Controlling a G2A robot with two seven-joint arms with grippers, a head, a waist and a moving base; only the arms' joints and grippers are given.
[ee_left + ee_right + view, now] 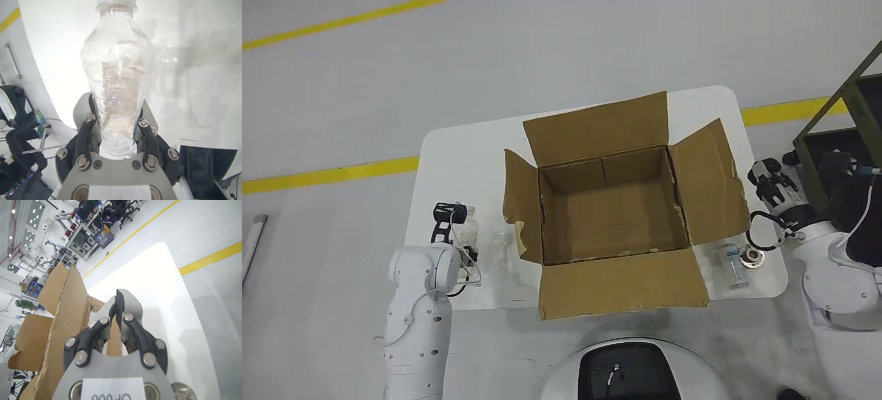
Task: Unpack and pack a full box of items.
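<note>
Clear plastic in the left pincer (pixel 115 115): it's clamped round the lower body of a bottle (pixel 117 62), jaws drawn in on both sides. The bottle's long axis runs straight out from the palm, cap end away from the wrist. From above, that bottle sits over the left end of the tabletop (pixel 472 160), and the box (pixel 592 130) lies near it toward the robot's right, flaps spread, nothing on its cardboard floor. So the move I'd expect is a short carry sideways over the left flap and into the box, and the left arm is by far the nearer one. Right pincer (pixel 116 306) is closed tight, pads together, nothing in it, beside the box's right flap. A second bottle (pixel 734 265) lies on the tabletop near it
</note>
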